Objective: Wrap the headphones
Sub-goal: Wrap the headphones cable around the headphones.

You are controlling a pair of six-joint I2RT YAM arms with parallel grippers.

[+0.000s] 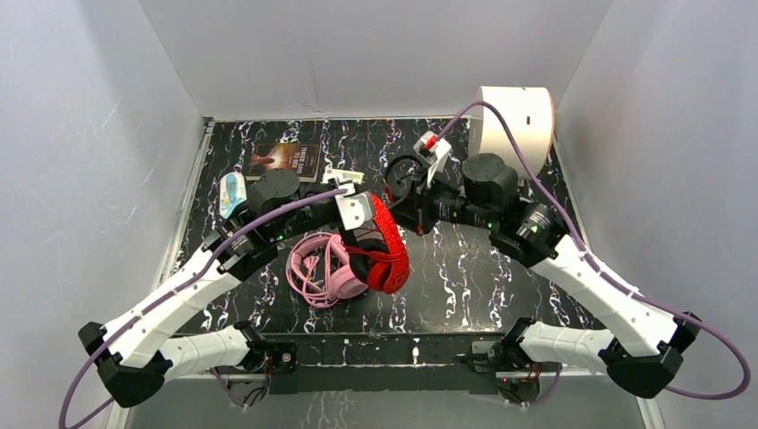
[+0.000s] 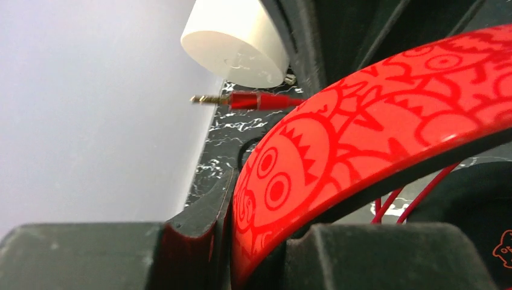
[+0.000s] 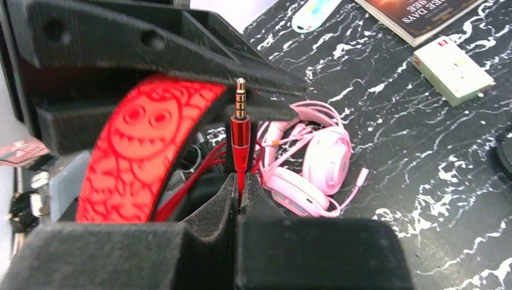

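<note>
- I judge the wrapping part done. The red headphones (image 1: 391, 255) hang above the bench (image 1: 501, 268) with cable strands gathered by the band.
- The pink headphones (image 1: 324, 268) lie underneath, apparently untouched.
- My left hand (image 2: 259, 251) is clamped nearly closed on the red headband.
- My right hand (image 3: 237, 202) is pinched tight on the base of the plug (image 3: 240, 130).

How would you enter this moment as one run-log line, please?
task: wrap headphones | left gripper: shut on red headphones, at headband | right gripper: shut on red plug | pink headphones: lying on table
</note>
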